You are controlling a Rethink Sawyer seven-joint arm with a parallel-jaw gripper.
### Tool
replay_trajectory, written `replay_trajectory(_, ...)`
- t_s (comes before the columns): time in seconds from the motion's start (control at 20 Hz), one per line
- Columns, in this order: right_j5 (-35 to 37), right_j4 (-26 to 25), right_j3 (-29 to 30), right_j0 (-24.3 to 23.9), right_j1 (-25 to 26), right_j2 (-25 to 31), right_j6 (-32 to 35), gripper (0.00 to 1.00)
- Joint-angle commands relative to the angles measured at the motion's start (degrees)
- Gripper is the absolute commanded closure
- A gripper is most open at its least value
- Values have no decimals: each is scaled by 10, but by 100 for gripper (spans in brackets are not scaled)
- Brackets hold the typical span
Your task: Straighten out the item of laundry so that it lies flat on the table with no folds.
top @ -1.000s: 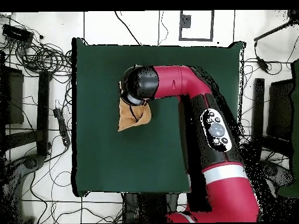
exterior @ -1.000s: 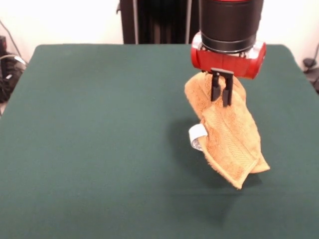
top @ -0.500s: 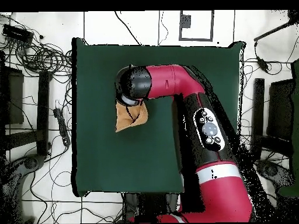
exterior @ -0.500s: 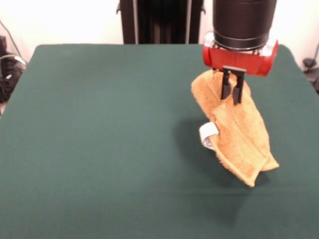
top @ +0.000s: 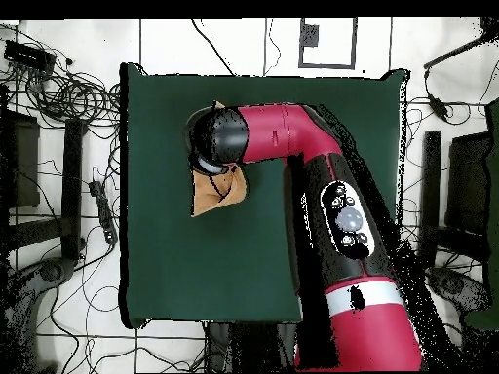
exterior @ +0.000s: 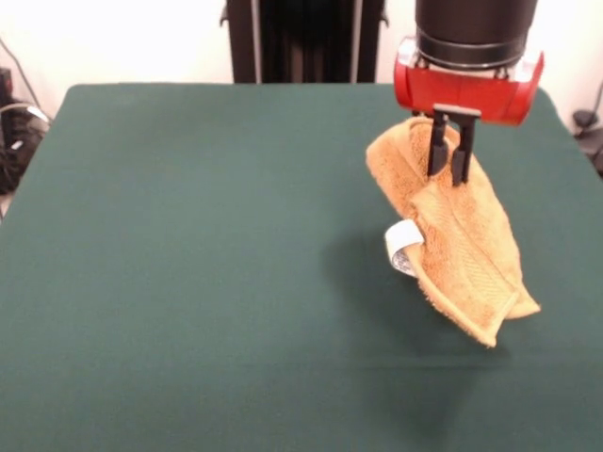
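Towel [exterior: 450,243], orange-tan and folded, hanging above the green table [exterior: 188,264] near its right side in the front view, white tag loop [exterior: 402,247] at its edge, gripper [exterior: 450,160] clamped on its upper part, red arm [top: 322,185] reaching in.

One towel [exterior: 452,245] with one white tag loop [exterior: 402,247], one table [exterior: 188,235], one arm [top: 312,166]

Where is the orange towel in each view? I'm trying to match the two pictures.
Front view: the towel hangs at right of centre, pinched in the gripper, white tag loop on its left edge.
Overhead view: the towel shows left of centre, partly under the arm's black wrist.
Shared landmark: the green table.
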Motion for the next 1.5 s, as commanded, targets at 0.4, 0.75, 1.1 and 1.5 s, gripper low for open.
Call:
replay_trajectory(0.4, -32, -11, 77, 5, 5, -8, -12, 100)
replay_trajectory(0.75, -116, -52, 127, -35, 10, -7, -46, 100)
replay_trajectory(1.1, -187, -88, 160, -93, 31, 13, -86, 100)
replay_trajectory(1.5, -205, -129, 112, -141, 99, 33, -123, 100)
